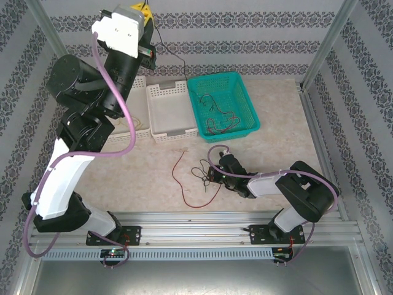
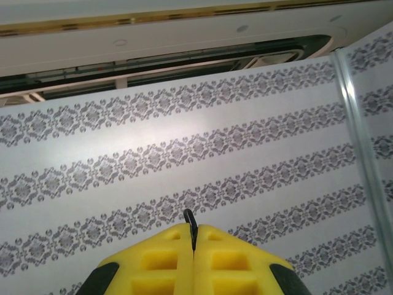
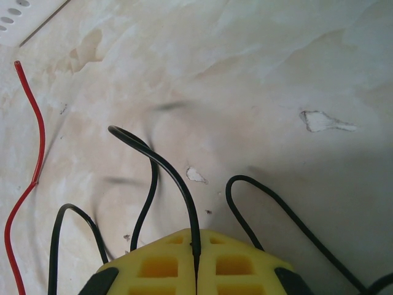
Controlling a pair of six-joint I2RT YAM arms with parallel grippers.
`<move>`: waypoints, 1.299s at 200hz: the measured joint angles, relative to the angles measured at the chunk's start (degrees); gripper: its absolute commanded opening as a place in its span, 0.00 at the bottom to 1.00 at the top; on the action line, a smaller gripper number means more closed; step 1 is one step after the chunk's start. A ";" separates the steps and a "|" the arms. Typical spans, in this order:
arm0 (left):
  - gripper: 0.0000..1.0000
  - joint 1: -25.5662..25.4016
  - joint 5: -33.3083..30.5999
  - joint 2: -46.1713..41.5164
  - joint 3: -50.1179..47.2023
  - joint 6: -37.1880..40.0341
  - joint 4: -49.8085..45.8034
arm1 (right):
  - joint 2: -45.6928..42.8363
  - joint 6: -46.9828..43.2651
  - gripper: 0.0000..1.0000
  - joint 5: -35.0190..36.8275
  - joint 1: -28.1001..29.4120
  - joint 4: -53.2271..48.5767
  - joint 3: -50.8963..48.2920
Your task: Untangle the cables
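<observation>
Maybe halfway: left hand and right hand each clamped a black cable, red cable lay free, cables in the basket looked tangled.

Top camera: fixed above and behind me, looking steeply down on the table. My left wrist camera, held high, faces the patterned back wall, which the top view shares. My right wrist camera looks close onto the table and the red cable, likewise shared.

2 black-and-white arms, mauve cables along each, yellow grid-moulded end effector fingers
</observation>
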 measured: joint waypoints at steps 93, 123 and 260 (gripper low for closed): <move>0.00 7.04 4.37 4.94 -0.11 -9.99 -0.04 | -0.39 -2.16 0.00 -1.73 -0.76 -2.58 1.11; 0.00 8.35 4.87 5.84 -0.11 -11.93 -0.04 | -0.31 -2.60 0.00 -1.92 -0.79 -2.51 1.11; 0.00 16.22 8.87 9.29 -0.09 -21.46 -0.02 | 1.27 -3.02 0.00 -3.63 -1.53 -1.51 1.84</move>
